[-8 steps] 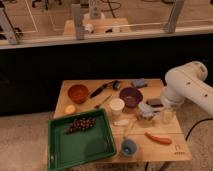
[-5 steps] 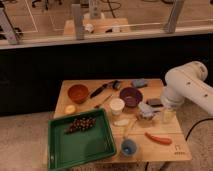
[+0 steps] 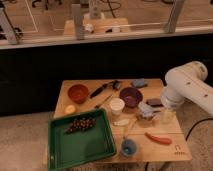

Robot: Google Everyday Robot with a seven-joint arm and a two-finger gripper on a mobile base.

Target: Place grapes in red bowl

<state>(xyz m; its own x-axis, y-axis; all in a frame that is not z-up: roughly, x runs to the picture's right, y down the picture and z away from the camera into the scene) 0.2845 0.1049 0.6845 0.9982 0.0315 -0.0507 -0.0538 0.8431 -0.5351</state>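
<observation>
View: camera view, looking down at a wooden table from its near side.
Step in hand: judged as the reach for the grapes. They are not yet picked up.
Grapes: dark bunch lying in the far part of a green tray at the table's near picture-left corner, long axis roughly left to right.
Red bowl: upright at the far picture-left of the table, just beyond the tray's far rim. It looks empty.
Doing it well: travel high enough to clear the white cup, then come down over the middle of the bunch and close across its short axis, gently, since grapes bruise and shed.
Carry: lift clear of the tray rim. It is a short hop to the red bowl, and the purple bowl is the wrong one.
Release: lower well inside first, because the bunch looks about as long as the bowl is wide and may hang on the rim.
Gripper: at the end of the white arm, well above the table's right side, to picture-right of the purple bowl. Whether it is released or clenched, cannot tell.
Grapes relative to gripper: well apart. The bunch lies to picture-left and slightly nearer the camera, with the white cup between.
</observation>
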